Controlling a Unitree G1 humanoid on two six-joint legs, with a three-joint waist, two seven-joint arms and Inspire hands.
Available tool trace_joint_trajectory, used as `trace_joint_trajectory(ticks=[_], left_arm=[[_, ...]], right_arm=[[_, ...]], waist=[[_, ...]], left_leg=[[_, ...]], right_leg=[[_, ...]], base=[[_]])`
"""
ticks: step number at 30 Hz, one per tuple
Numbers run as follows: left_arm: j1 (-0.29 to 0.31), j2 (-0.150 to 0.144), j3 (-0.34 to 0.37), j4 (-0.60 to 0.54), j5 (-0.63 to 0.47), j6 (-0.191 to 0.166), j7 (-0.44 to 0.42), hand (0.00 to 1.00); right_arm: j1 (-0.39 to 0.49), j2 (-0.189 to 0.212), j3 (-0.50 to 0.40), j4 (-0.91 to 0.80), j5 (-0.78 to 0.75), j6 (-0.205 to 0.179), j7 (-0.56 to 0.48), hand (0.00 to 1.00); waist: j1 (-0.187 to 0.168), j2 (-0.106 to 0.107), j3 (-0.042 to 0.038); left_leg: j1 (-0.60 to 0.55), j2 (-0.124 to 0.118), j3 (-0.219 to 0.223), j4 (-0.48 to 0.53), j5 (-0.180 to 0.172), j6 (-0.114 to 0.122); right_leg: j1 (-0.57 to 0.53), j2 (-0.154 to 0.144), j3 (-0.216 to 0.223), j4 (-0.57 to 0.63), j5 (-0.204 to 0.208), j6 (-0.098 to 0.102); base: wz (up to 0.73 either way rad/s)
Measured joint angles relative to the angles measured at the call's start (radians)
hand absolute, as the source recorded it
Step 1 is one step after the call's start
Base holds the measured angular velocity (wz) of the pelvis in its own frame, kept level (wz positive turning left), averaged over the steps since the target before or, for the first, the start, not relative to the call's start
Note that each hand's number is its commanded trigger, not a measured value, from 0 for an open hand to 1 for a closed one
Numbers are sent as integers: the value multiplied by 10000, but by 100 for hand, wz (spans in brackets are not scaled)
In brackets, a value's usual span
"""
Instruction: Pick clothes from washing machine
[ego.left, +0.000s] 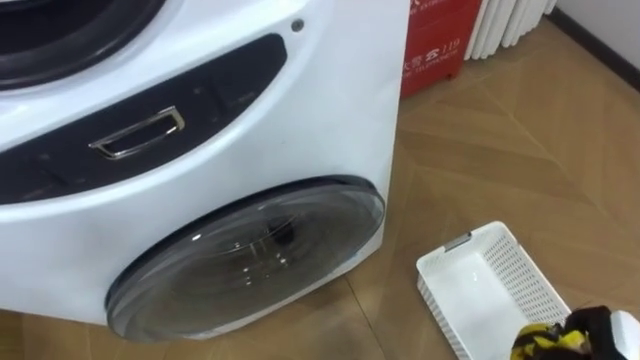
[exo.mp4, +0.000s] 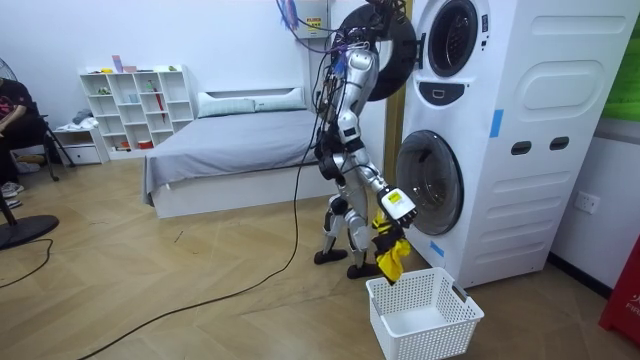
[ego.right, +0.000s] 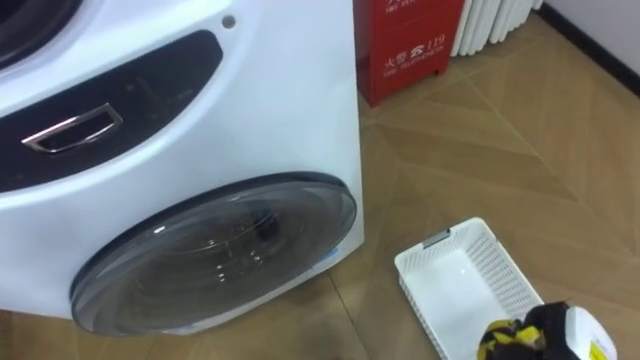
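Note:
I stand in front of a white washing machine (ego.left: 300, 110) whose round glass door (ego.left: 245, 255) looks shut. My right hand (ego.left: 600, 328) shows at the lower right, shut on a yellow and black cloth (ego.left: 540, 342). In the room view that cloth (exo.mp4: 390, 255) hangs from the hand (exo.mp4: 397, 205) just above the far left corner of a white plastic basket (exo.mp4: 420, 315). The basket (ego.left: 530, 272) sits on the wooden floor to the right of the machine, and nothing lies on the part of its bottom that shows.
A second machine (exo.mp4: 450, 40) is stacked on top of the washer. A red box (ego.left: 440, 40) and a white radiator (ego.left: 510, 20) stand against the wall behind. A bed (exo.mp4: 230, 140), a white shelf (exo.mp4: 135, 105) and a seated person (exo.mp4: 15, 110) are behind me.

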Motion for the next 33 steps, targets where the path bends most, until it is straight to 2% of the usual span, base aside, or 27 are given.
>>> trace_joint_trajectory(ticks=[7,11,18,19,20,21,28,33], left_arm=[[3,-14,-372,17,-43,-32,-13,0],[3,-21,-377,9,-44,-49,-13,0],[14,-41,-374,-168,-197,-52,-78,0],[14,-40,-369,-206,-197,-53,-87,0],[15,-44,-369,-278,-200,-53,-105,0],[15,-44,-369,-299,-201,-84,-105,0],[17,-40,-373,-329,-203,-155,-104,0],[17,37,-378,-399,-204,-239,-103,0]], right_arm=[[-607,-59,-42,-11,-300,-107,-610,100],[-1150,-87,-31,-25,-384,-246,-785,100],[-1468,-280,-27,-221,-741,-366,-980,98],[-1513,-300,-28,-247,-758,-364,-980,82],[-1580,-364,-31,-322,-777,-364,-988,59],[-1593,-417,-31,-443,-774,-363,-1014,0],[-1801,-606,-9,-713,-769,-392,-1436,0],[-1802,-746,-7,-697,-732,-392,-1805,0]], waist=[[61,56,8],[81,36,23],[108,-25,63],[101,-39,73],[97,-48,79],[118,-64,90],[162,-124,127],[324,-169,157]], left_leg=[[-115,-49,6,-179,96,64],[-132,-78,-41,-166,108,65],[-267,-189,-162,-109,129,89],[-311,-189,-161,-97,133,99],[-439,-198,-159,-11,120,122],[-531,-209,-152,63,118,128],[-623,-212,-120,133,92,164],[-662,-226,-223,196,98,154]], right_leg=[[-192,-134,-120,34,38,64],[-292,-184,-236,262,-77,4],[-525,-290,-307,602,-332,25],[-595,-300,-300,664,-345,36],[-718,-311,-272,739,-360,56],[-793,-307,-248,778,-358,62],[-906,-306,-251,874,-396,69],[-905,-313,-281,863,-360,108]], base=[[4],[10],[8],[4],[0],[0],[0],[3]])
